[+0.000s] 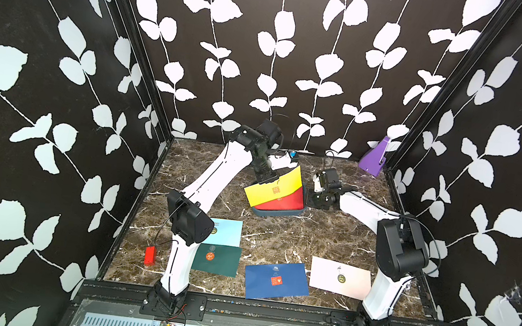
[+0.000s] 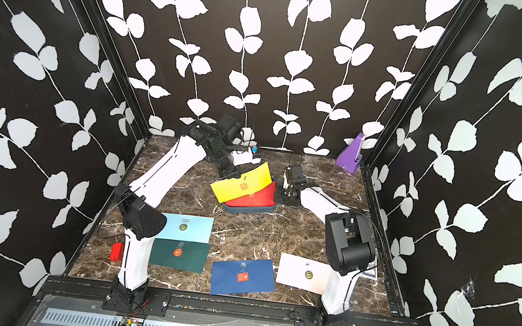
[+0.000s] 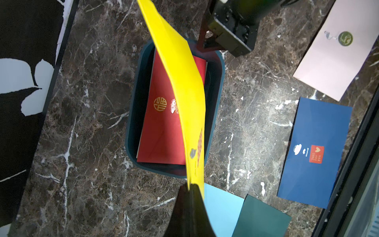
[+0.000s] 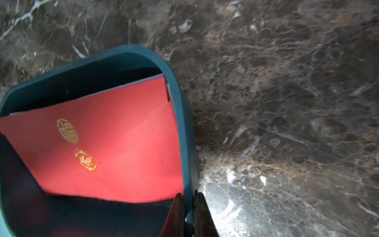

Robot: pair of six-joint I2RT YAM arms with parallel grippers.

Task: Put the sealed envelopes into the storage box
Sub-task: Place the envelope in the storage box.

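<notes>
Black walls (image 1: 37, 151) printed with white leafy vines close me in on 3 sides, and black frame posts run up the 2 back corners. The floor of the cell is a dark brown marble tabletop (image 1: 278, 236) with white veins.

At the far left edge a small red block (image 1: 150, 255) lies beside my left arm. Next to it are 2 of the sealed envelopes, flat on the marble: a light blue envelope (image 1: 226, 232) and, nearer the front, a dark green envelope (image 1: 218, 259), their long edges touching.

Toward the middle back, my left pincer (image 3: 191, 186) is clamped on the upper long edge of a yellow envelope (image 1: 275, 189), which hangs bowed over the storage box (image 1: 280, 213). A red envelope (image 4: 123, 133) lies inside the box with a pale edge showing under it.

In front of the box, a navy envelope (image 1: 276, 281) and a pale pink envelope (image 1: 340, 277) lie flat, just apart.

My right pincer (image 4: 189, 197) pinches the box's right-hand wall, 1 finger inside and 1 outside.

In the back right corner a purple angular object (image 1: 374, 158) stands against the wall.
</notes>
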